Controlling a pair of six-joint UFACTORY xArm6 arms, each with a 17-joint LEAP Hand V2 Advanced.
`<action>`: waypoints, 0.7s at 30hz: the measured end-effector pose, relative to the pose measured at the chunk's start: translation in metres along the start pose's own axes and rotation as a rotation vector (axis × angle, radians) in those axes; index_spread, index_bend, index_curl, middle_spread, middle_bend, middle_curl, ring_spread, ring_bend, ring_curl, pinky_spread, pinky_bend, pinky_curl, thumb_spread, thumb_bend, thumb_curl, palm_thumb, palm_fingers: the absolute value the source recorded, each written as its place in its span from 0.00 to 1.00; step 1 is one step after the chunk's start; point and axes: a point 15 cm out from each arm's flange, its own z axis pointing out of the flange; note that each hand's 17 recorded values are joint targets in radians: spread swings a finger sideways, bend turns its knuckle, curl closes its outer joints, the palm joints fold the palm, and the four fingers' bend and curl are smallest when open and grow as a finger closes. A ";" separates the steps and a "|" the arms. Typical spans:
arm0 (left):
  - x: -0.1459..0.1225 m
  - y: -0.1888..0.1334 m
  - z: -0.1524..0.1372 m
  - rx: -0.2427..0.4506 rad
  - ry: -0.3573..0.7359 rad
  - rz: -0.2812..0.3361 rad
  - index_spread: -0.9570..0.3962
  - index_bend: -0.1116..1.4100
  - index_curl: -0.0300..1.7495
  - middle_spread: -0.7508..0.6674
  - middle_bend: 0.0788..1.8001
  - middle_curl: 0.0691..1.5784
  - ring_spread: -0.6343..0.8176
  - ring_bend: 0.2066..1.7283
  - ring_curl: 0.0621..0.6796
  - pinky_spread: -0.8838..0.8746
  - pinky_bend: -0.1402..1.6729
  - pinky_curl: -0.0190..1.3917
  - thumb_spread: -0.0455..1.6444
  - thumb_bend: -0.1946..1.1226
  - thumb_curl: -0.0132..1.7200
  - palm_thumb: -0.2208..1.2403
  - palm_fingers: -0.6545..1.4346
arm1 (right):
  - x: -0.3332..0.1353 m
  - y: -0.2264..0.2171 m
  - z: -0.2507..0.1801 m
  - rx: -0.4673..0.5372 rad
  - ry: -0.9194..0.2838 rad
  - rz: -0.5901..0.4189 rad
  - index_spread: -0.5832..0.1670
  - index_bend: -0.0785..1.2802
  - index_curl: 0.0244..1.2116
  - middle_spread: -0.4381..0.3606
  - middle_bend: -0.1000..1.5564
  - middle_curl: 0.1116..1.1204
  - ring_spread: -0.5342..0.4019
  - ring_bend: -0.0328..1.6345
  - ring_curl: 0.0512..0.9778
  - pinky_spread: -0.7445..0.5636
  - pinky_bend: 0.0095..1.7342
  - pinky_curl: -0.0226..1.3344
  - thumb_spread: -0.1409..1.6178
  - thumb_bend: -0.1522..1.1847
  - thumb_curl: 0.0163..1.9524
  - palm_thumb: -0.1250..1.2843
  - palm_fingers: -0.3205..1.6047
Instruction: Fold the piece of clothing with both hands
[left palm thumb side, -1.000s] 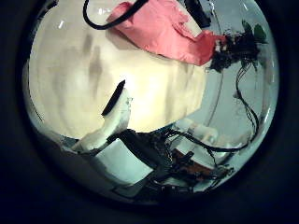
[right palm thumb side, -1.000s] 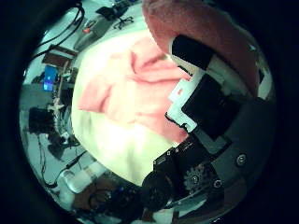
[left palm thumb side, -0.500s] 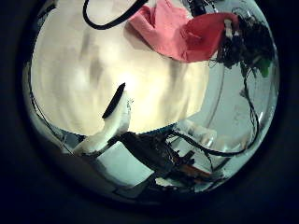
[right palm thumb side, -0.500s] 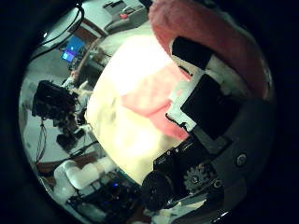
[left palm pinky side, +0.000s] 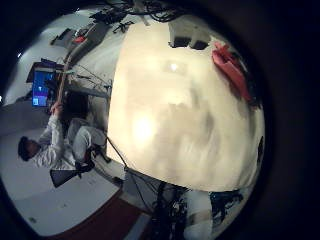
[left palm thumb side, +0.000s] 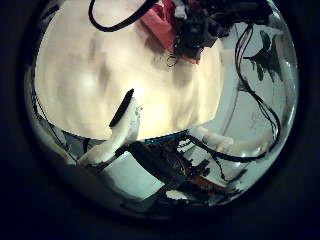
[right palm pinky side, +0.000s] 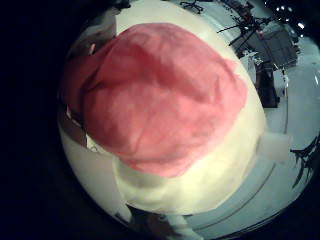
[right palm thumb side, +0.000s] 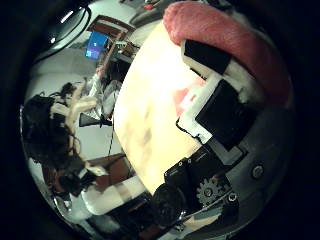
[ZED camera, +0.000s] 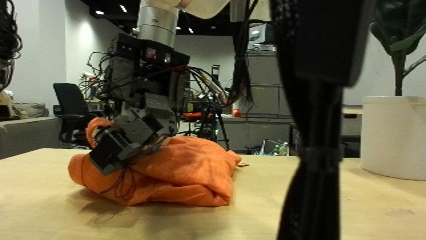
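Gripping the orange garment (ZED camera: 167, 170), bunched on the tabletop (ZED camera: 40, 215), the right hand (ZED camera: 133, 130) curls into its near edge; the left hand (ZED camera: 320, 150), fingers straight, hangs farther off.

The garment (ZED camera: 167, 170) was soft, matt orange cloth, rumpled and creased. The worktop (ZED camera: 53, 215) looked like pale, smooth matt wood. The hand (ZED camera: 133, 125) was hard black plastic.

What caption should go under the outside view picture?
A robot hand holds a crumpled orange cloth heaped on the wooden table.
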 end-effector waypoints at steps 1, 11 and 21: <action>0.000 0.001 0.000 0.000 0.000 0.000 0.68 0.19 0.22 0.59 0.06 0.15 0.62 0.16 0.27 0.61 0.28 0.25 0.72 0.14 0.16 0.49 0.39 | 0.002 0.000 -0.001 0.002 -0.008 -0.003 0.36 0.56 0.75 0.35 0.72 0.61 0.30 0.81 0.64 0.24 0.70 0.51 0.82 0.11 0.25 0.73 0.59; 0.004 0.004 0.001 -0.003 0.005 0.007 0.68 0.19 0.22 0.59 0.06 0.15 0.62 0.16 0.26 0.61 0.28 0.24 0.72 0.14 0.16 0.49 0.39 | 0.025 -0.004 -0.071 0.120 -0.203 -0.016 0.23 0.50 0.67 0.35 0.64 0.57 0.28 0.70 0.51 0.38 0.50 0.40 0.80 0.12 0.27 0.81 0.38; 0.016 -0.003 -0.009 0.022 0.008 0.035 0.67 0.19 0.22 0.59 0.06 0.16 0.62 0.16 0.25 0.61 0.28 0.24 0.71 0.14 0.17 0.50 0.39 | 0.061 0.072 -0.139 -0.019 -0.245 0.032 0.27 0.23 0.45 0.55 0.34 0.34 0.70 0.49 0.33 0.85 0.52 0.35 0.73 0.08 0.24 0.57 0.14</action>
